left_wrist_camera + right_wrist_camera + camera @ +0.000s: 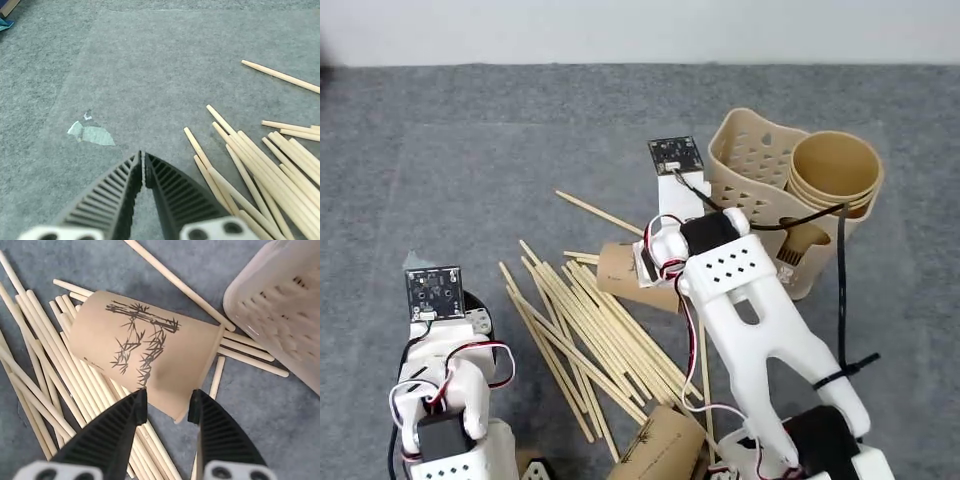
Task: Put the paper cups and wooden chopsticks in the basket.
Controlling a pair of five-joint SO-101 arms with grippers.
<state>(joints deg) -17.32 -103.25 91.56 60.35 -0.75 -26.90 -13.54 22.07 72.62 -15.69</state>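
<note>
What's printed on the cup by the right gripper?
Black bamboo drawing on tan cup; right wrist view.

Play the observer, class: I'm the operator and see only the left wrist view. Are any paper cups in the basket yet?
Observer: Yes, a stack of cups sits in the basket.
Operator: Are any cups on the table?
Observer: Two, both on their sides: the lying cup rests on the chopsticks, and a second cup lies near the arms' bases.
Operator: And the right gripper?
Observer: The right gripper is open, at the lying cup's rim.
</note>
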